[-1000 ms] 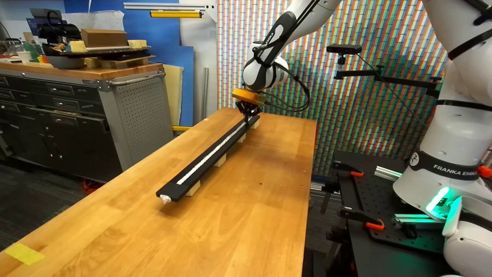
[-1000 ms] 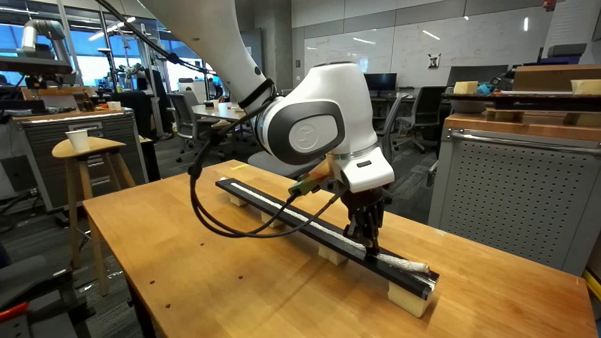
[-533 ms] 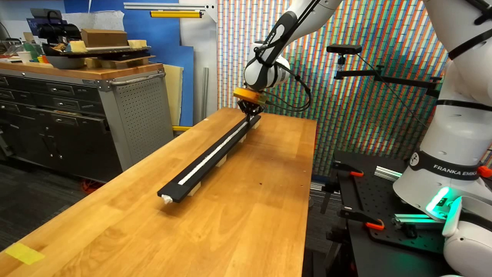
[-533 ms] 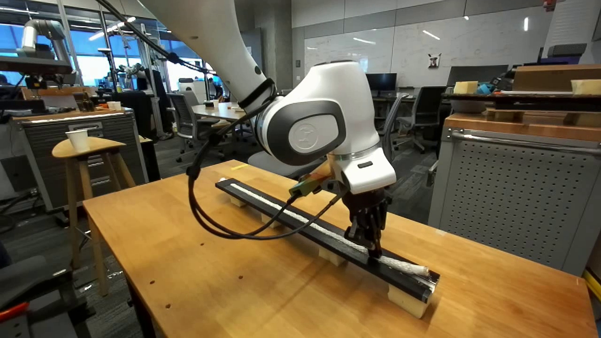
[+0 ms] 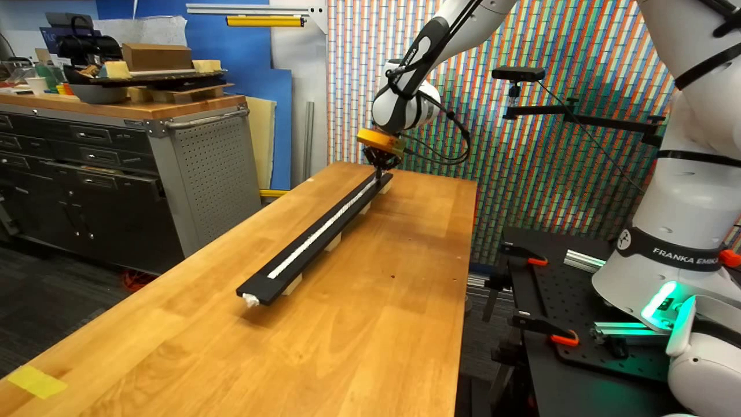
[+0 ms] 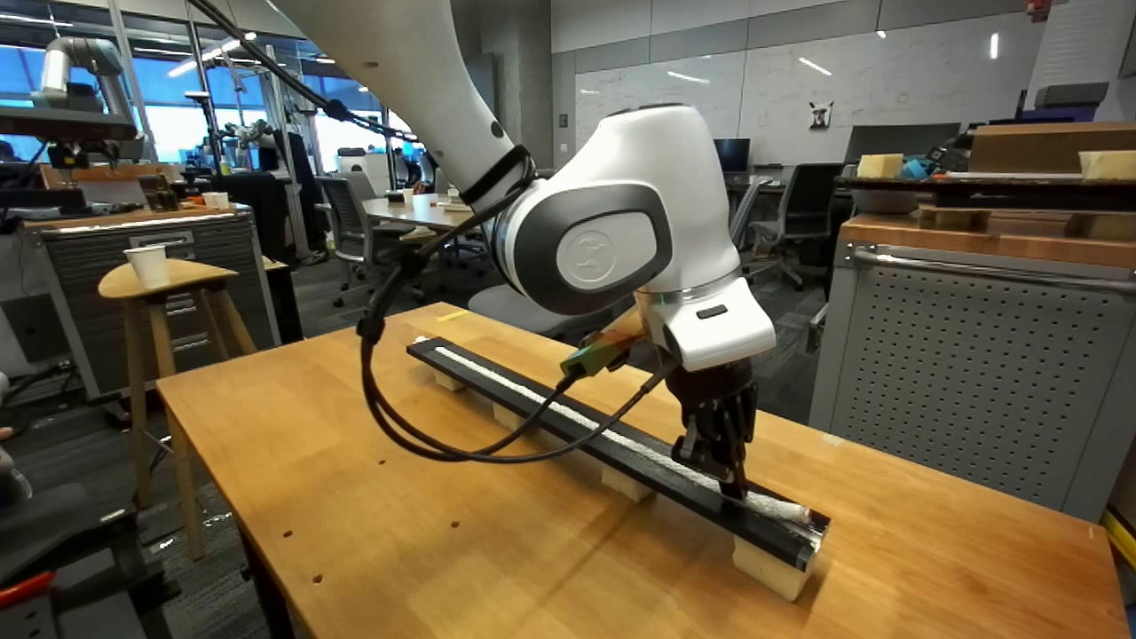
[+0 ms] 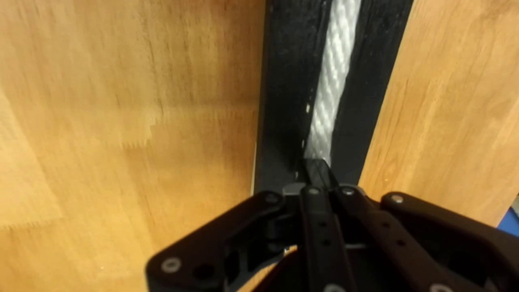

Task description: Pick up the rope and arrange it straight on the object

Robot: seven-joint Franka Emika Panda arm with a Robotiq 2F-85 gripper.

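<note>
Rope [image 7: 333, 81] mostly in channel [image 6: 814, 533] of black bar [image 7: 288, 101]. Tool [image 6: 734, 489] pinched fully together, holding nothing, seemingly touching rope.

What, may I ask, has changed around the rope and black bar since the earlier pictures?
The arm and its jaws have moved along the black bar, toward the end nearest the camera in an exterior view. Less of the rope shows beyond them there, its tip perhaps slightly lower. Nothing was grasped or released: the jaws stayed shut. The rest of the rope still runs straight along the bar, and the table is unchanged.
</note>
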